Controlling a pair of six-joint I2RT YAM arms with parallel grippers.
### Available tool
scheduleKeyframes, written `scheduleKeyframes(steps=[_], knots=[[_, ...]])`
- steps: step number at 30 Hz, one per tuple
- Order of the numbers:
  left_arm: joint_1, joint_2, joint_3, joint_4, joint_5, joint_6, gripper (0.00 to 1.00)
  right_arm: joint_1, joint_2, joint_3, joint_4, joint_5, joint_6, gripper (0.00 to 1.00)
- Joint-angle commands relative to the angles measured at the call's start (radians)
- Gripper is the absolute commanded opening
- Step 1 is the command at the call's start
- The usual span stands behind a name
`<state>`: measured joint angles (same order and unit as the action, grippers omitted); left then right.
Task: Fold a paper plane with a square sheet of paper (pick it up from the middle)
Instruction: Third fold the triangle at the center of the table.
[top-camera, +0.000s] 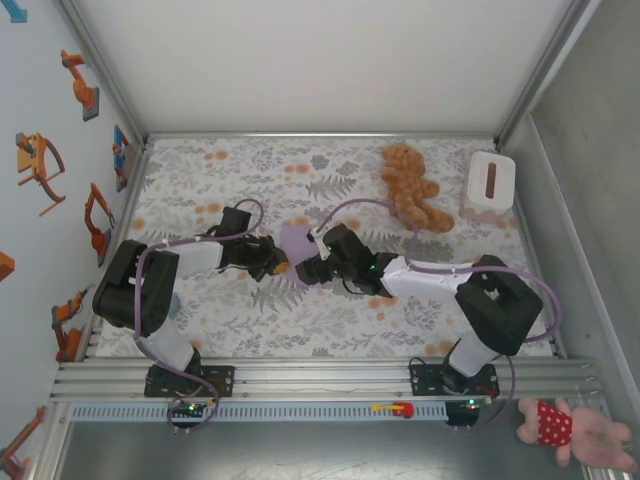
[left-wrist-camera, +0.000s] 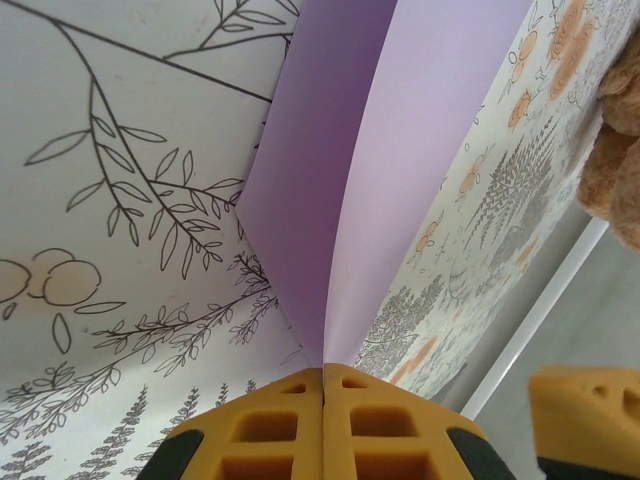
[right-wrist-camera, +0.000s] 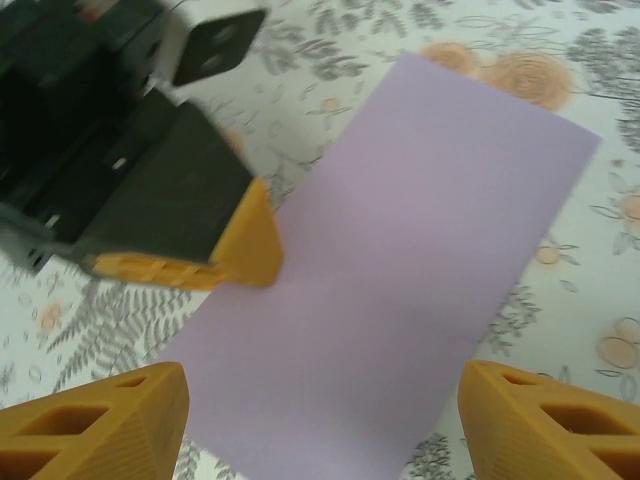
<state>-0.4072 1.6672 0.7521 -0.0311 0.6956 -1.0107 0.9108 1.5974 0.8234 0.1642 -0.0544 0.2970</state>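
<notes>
- From above, I see the sheet of paper (top-camera: 297, 240) near the middle of the bench (top-camera: 250, 325), between the two arms. The left tool (top-camera: 279, 266) meets its near left corner and the right tool (top-camera: 311, 258) is over its right part. A teddy bear (top-camera: 410, 187) and a white box (top-camera: 490, 182) lie side by side, at the far right.
- On the left wrist camera, the left tool (left-wrist-camera: 323, 385) is clenched on the sheet of paper (left-wrist-camera: 340, 180). Its yellow pads (left-wrist-camera: 270, 425) press together and pinch two purple layers where they meet. The teddy bear (left-wrist-camera: 612, 150) shows at the right edge.
- On the right wrist camera, the right tool (right-wrist-camera: 320, 430) is released, its pads (right-wrist-camera: 100, 420) spread wide at the lower corners. The sheet of paper (right-wrist-camera: 430, 250) shows as a long rectangle over the bench (right-wrist-camera: 620, 300). The left tool (right-wrist-camera: 235, 255) grips its left edge.
</notes>
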Motion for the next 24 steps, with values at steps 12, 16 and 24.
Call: scheduleKeyframes(steps=[12, 16, 24], knots=[[-0.008, -0.010, 0.023, -0.025, -0.004, -0.025, 0.04, 0.121, 0.128, 0.046, 0.001, 0.087, -0.372, 0.68], [-0.008, -0.005, 0.024, -0.026, -0.003, -0.028, 0.04, 0.121, 0.133, 0.042, 0.015, 0.138, -0.381, 0.53], [-0.008, -0.004, 0.028, -0.031, -0.003, -0.027, 0.04, 0.121, 0.097, 0.018, 0.044, 0.140, -0.390, 0.34]])
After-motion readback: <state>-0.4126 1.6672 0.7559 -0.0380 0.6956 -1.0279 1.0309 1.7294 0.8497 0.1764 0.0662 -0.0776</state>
